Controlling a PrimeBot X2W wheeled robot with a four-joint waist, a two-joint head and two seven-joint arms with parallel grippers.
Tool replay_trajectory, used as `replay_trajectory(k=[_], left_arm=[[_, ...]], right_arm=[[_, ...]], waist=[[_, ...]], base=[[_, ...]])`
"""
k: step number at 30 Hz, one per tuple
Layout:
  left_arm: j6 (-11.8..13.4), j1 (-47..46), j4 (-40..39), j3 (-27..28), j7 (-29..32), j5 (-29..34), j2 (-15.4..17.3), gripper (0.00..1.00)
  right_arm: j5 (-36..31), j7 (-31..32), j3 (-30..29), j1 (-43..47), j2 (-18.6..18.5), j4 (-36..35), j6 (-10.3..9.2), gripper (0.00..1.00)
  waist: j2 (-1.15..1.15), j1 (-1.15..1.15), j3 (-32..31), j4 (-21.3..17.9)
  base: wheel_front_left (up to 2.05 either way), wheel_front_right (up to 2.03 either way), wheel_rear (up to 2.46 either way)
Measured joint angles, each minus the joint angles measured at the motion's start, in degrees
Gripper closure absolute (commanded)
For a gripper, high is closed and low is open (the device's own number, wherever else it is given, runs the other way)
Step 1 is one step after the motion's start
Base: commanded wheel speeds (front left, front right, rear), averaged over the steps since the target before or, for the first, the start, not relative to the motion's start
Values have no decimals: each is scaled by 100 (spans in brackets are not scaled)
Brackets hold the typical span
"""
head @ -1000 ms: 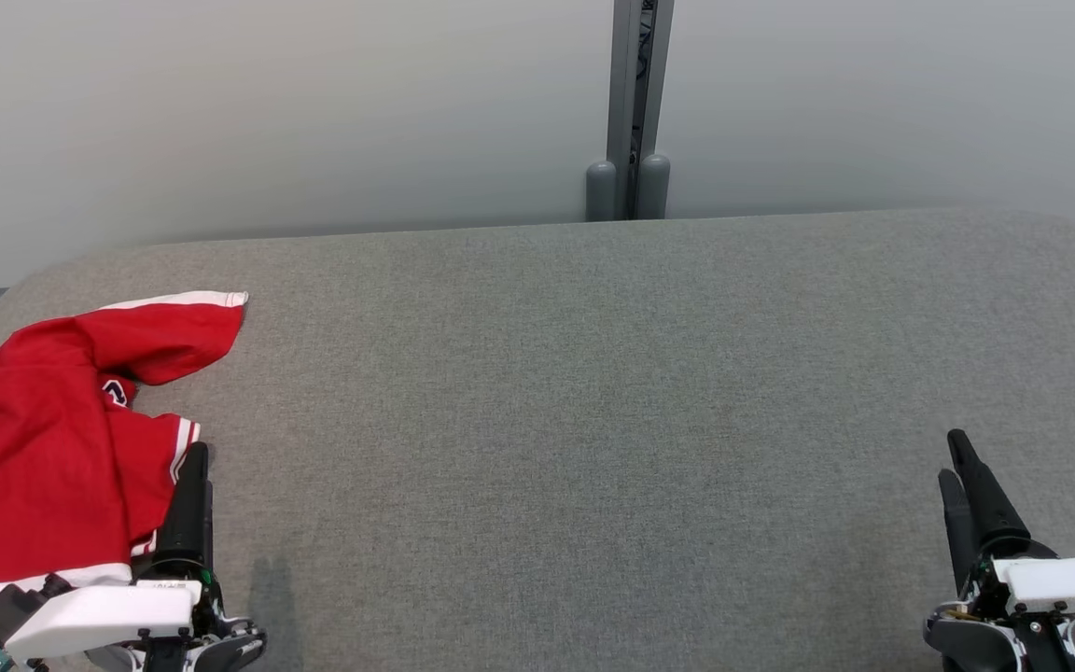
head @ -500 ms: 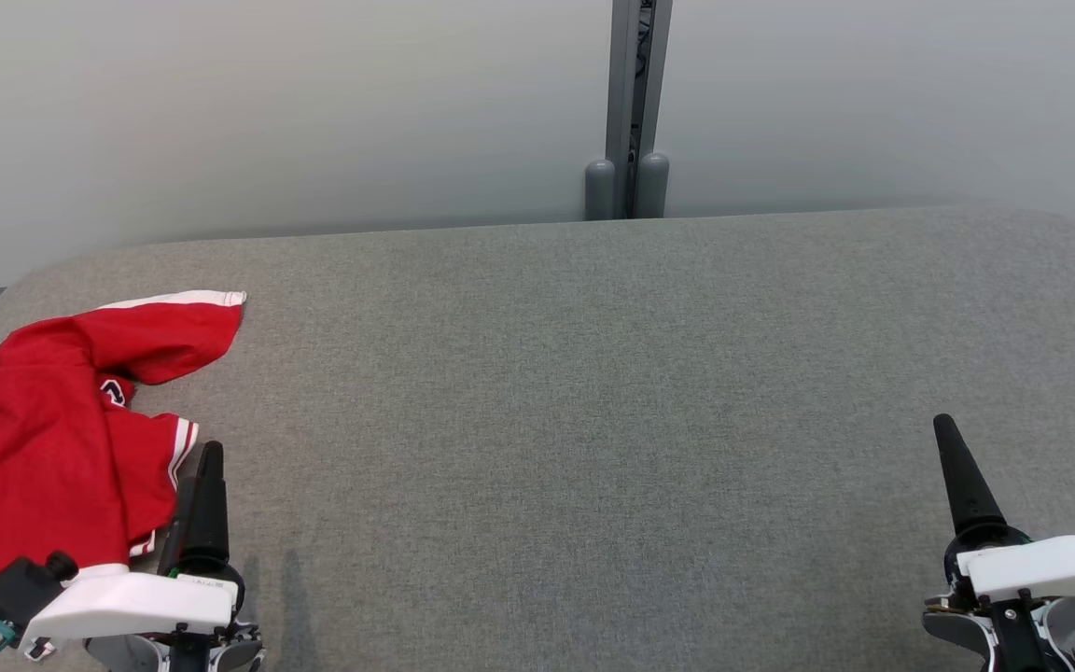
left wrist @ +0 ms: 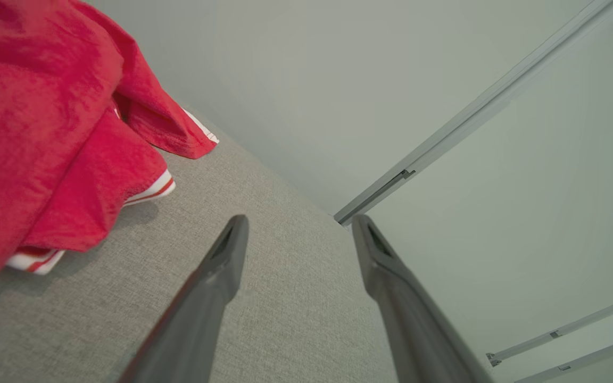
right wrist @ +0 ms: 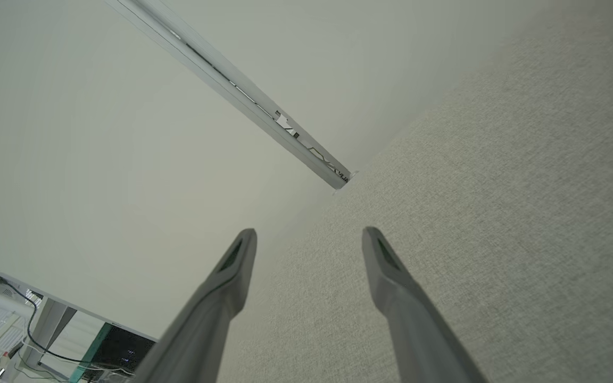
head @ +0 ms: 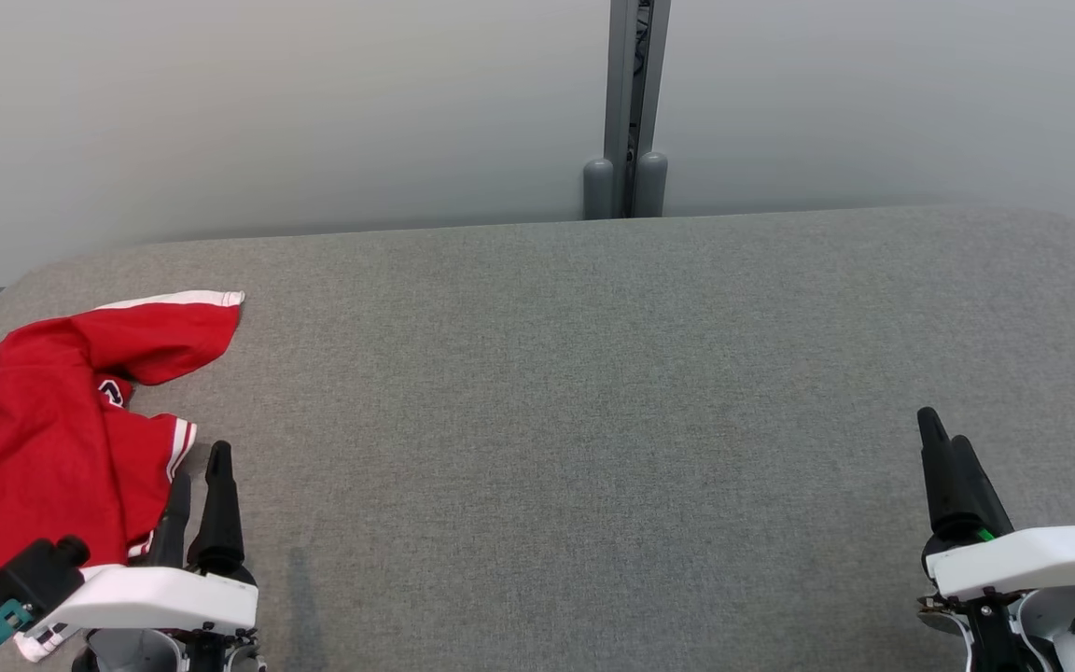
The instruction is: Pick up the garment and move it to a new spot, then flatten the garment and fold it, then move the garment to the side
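The red garment (head: 34, 448) is lying rumpled at the left edge of the tabletop (head: 593, 373), every step seemingly waiting, while the left gripper (head: 200, 464) just beside it and the right gripper (head: 942, 429) near the right edge are hovering wide-fingered and empty.

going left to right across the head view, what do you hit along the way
red garment → left gripper at its right edge → grey post on the back wall → right gripper
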Motion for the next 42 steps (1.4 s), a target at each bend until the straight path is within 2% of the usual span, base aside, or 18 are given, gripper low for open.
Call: replay_trajectory(k=[20, 42], left_arm=[[109, -34, 46, -245, -359, 1624, 75, 0], [286, -90, 187, -520, -666, 2829, 165, 0]], right_arm=[[-1645, -369, 108, -74, 1, 73, 1, 0], [-2991, -672, 359, -100, -38, 7, 1, 0]], waist=[[0, 0, 0, -28], [0, 0, -22, -57]], base=[[0, 0, 0], [0, 0, 0]])
